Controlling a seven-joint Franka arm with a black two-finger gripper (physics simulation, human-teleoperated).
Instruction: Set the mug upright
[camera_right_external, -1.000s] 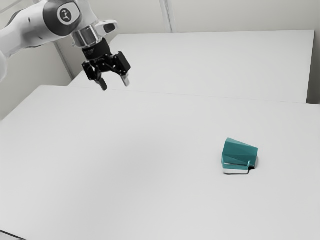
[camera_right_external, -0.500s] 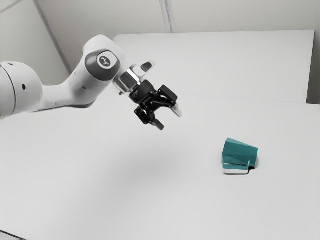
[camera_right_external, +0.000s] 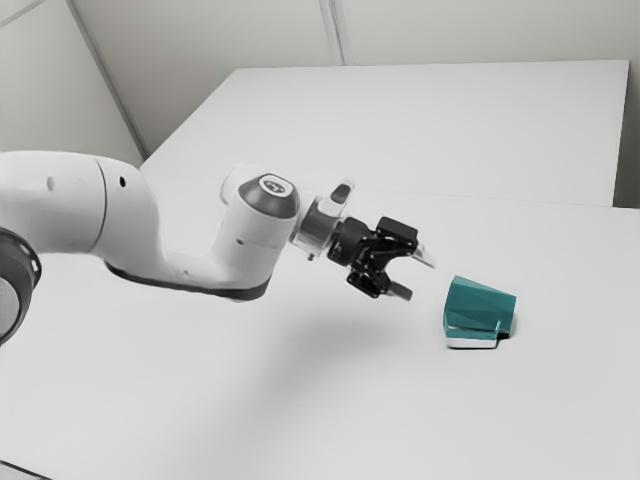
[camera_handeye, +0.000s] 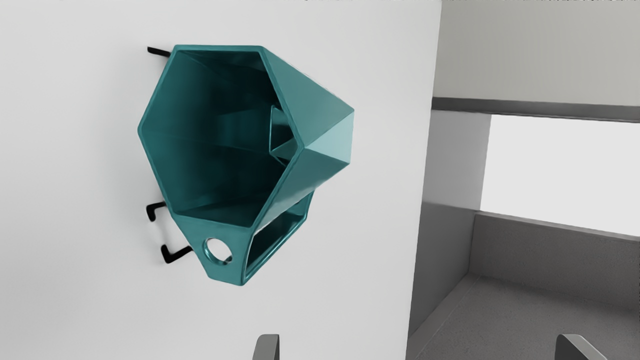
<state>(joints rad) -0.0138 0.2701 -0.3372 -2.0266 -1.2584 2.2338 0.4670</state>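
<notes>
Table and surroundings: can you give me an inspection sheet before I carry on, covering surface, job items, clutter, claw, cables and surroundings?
Surface: pale table, black marks beside the mug.
Job's things: teal mug on its side, mouth facing the claw, handle attached.
Clutter: nothing seen.
Claw: open, short of the mug, holding nothing.
Cables: nothing seen.
Surroundings: pale wall; grey structure past the table edge.

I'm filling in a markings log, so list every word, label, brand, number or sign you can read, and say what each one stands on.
No word, brand or number can be read.
Round badge on the arm: carries a dark mark, too small to read.
Teal faceted mug: no lettering on the sides that show.
Hand: no lettering can be made out.
</notes>
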